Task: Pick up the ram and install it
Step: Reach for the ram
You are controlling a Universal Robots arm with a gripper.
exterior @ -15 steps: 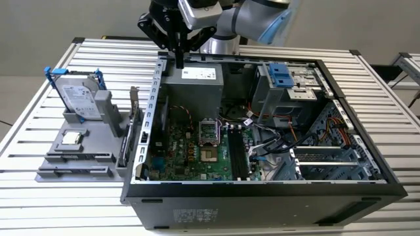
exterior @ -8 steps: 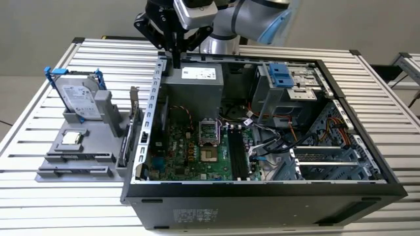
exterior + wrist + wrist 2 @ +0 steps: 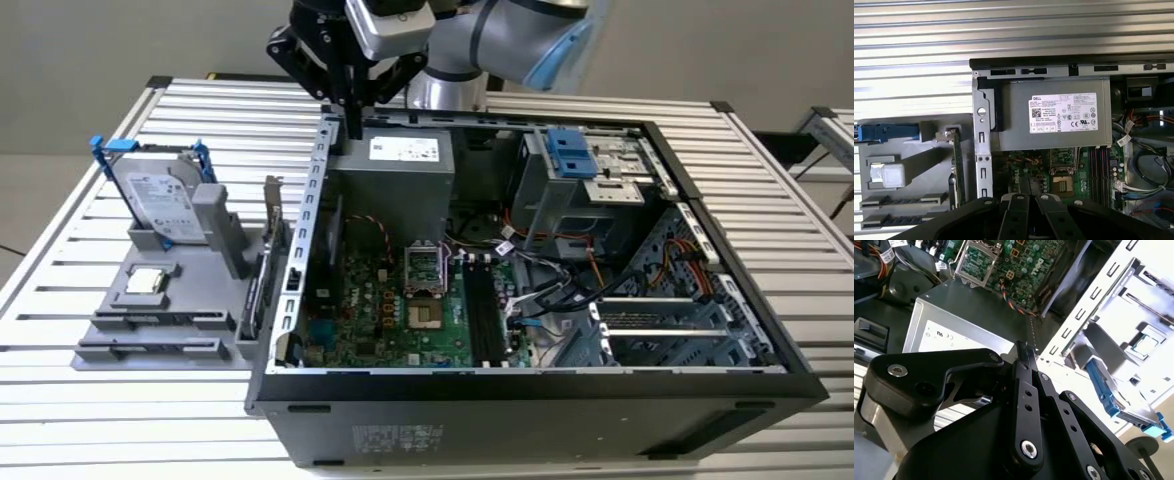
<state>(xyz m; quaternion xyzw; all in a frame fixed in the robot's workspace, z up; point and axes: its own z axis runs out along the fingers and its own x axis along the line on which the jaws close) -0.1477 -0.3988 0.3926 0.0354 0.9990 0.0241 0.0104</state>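
The ram (image 3: pixel 271 265) is standing on its long edge in a low grey holder (image 3: pixel 147 325) on the exterior view's left, at the front of the tray. Nothing is gripping it. The gripper (image 3: pixel 356 128) is hovering above the far left corner of the case, over the power supply (image 3: pixel 394 170) and well apart from the ram, with its jaws pressed together and nothing between them. The pick-up looks not yet begun. Doing it well would probably mean spreading the jaws, lining them up across the stick's thin faces near its middle, and coming straight down so it is not being tilted in its groove. Room is looking fair. The tray's upright part and the hard drive (image 3: pixel 160 200) are standing behind the ram, and the table is open on its left and in front, so the free space is there and overhead. Inside the case, the black slots (image 3: pixel 483 310) are lying near loose cables (image 3: pixel 561 295) on their right.
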